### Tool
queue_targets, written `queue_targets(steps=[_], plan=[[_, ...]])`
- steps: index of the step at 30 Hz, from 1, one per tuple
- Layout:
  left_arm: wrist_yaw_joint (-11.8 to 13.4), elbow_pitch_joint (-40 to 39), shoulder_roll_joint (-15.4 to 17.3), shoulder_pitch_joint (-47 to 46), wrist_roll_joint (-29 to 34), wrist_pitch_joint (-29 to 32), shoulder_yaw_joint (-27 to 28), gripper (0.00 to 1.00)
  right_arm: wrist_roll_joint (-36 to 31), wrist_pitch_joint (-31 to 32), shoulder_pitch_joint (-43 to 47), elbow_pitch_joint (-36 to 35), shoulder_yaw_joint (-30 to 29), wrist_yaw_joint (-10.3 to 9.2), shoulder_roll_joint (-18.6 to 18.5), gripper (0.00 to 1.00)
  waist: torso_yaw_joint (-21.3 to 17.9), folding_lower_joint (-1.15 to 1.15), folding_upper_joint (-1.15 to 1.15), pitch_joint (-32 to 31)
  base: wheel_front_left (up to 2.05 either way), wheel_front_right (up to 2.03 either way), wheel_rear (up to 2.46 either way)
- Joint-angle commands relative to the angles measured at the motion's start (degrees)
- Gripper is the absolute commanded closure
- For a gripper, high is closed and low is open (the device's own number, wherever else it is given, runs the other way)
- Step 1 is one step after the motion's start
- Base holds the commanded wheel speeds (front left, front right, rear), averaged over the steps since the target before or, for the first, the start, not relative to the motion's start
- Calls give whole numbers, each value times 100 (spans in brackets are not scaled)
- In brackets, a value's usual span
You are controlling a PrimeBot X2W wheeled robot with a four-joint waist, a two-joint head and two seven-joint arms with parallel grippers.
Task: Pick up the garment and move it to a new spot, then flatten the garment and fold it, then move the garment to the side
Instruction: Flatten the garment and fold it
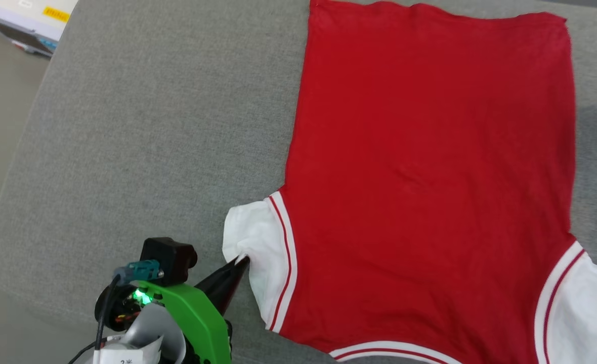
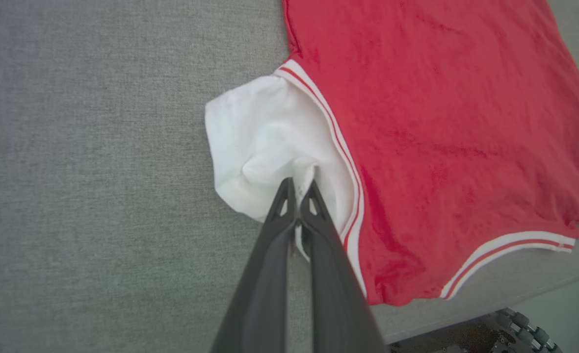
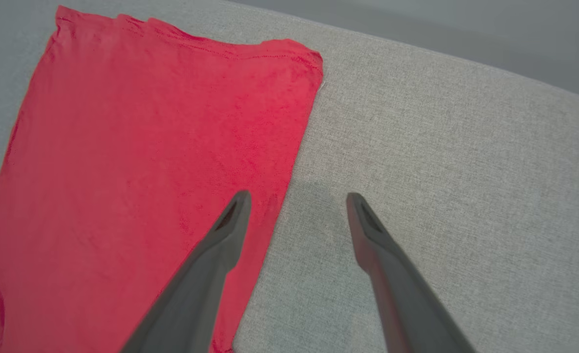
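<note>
Item: garment (image 1: 430, 177), red knit jersey, plain side up, lying spread flat across the right of the head frame on a grey woven cushion (image 1: 141, 126).
I am pinching its white sleeve (image 2: 260, 132) with the left gripper (image 2: 299, 185), jaws closed on a bunched fold. The right gripper (image 3: 295, 197) is hanging open astride the red side edge. I am judging it light, limp, grippy and not fragile, best taken at sleeve seams, shoulders or hem corners. Red-and-white striped trim (image 2: 505, 242); faint creases.
</note>
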Motion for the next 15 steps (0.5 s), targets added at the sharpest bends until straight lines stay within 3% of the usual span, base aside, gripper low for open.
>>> queue_targets(steps=[1, 6, 15], plan=[[-30, -16, -69, -127, 65, -11, -33, 100, -193, 141, -206, 118, -51, -4, 58, 0, 607, -1, 0, 641, 0, 0, 0], [-118, 25, -250, -316, 120, -64, -144, 100, -847, 491, -845, 557, -181, -4, 167, 0, 871, -1, 0, 929, 0, 0, 0], [-245, 258, -497, -541, 180, -220, -258, 100, -1421, 589, -1503, 1124, -343, -4, 249, 0, 1160, -1, 0, 1259, 0, 0, 0]])
